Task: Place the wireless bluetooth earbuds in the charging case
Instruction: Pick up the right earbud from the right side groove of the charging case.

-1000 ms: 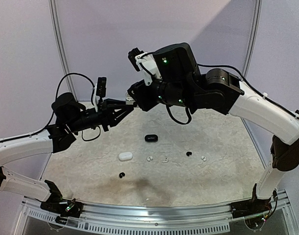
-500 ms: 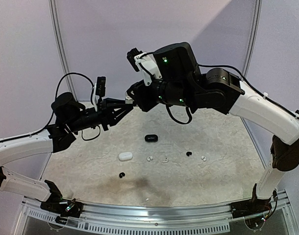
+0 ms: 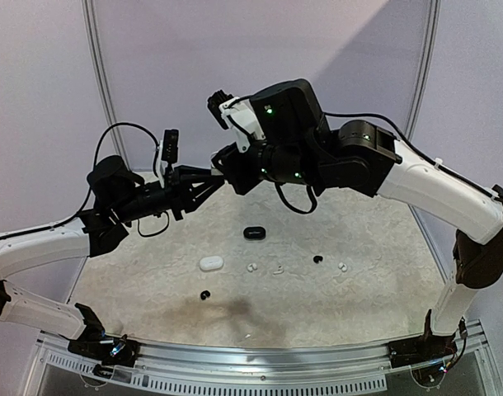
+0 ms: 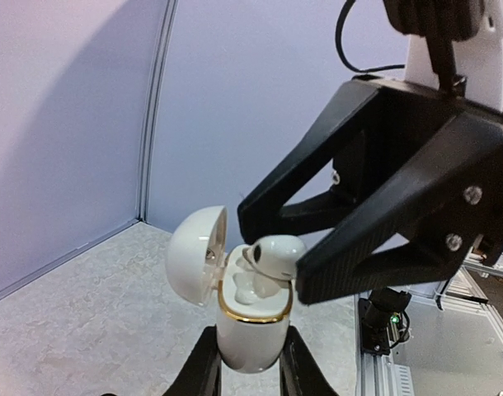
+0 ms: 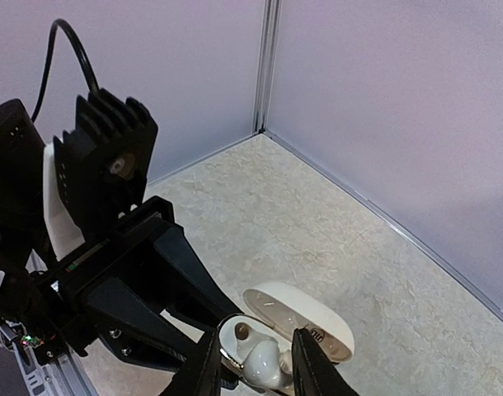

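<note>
the left gripper is pressed tight on the lower body of a white case and holds it upright in the air, well above the table. the lid of the case is swung open to one side, and a thin gold rim rings the mouth. the right gripper reaches in from the opposite side. its two fingers are closing around a white earbud right at the open mouth of the case. i cannot tell whether the earbud is seated in its socket.

a black case lies on the table, with a second white case shut, nearer the arm bases. beside that one lie a white bud and a second white bud. further right are a black bud and a third white bud. another black bud lies nearest the bases.
</note>
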Available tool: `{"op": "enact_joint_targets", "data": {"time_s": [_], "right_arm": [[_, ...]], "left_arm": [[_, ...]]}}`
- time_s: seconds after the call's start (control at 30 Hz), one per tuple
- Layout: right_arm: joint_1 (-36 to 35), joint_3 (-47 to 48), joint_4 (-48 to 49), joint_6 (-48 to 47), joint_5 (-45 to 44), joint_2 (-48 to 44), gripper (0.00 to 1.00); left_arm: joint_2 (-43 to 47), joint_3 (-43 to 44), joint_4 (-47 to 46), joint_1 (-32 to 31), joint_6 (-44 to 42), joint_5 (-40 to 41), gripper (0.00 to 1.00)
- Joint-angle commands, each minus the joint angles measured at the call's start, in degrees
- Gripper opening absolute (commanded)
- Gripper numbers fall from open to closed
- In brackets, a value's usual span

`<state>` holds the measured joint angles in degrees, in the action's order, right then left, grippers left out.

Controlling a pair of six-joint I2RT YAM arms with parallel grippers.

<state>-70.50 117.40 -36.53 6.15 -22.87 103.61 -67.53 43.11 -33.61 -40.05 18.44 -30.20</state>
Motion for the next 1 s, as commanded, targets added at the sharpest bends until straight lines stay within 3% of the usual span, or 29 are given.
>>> {"op": "enact_joint_targets", "data": {"time_s": [0.0, 0.13, 0.6, 0.97], "right_arm": [[0.35, -3.14, 1.53, -0.09, -0.72, -0.89, 0.29], [0.44, -3.50, 1.89, -0.17, 0.39, -1.22, 0.31], [2.35, -7.26, 4.46, 1.76, 1.17, -3.06, 0.21], [9.19, -20.58, 14.56, 3.84, 23.11, -13.09, 0.11]], "left_arm": [[-0.42, 0.04, -1.19, 0.68, -0.39, -0.13, 0.00], [-0.40, 0.04, -1.20, 0.68, -0.47, -0.13, 0.00], [-0.15, -0.05, -1.85, 0.77, -0.08, -0.45, 0.00], [-0.49, -0.07, -7.20, 2.26, 1.91, -13.21, 0.00]]}}
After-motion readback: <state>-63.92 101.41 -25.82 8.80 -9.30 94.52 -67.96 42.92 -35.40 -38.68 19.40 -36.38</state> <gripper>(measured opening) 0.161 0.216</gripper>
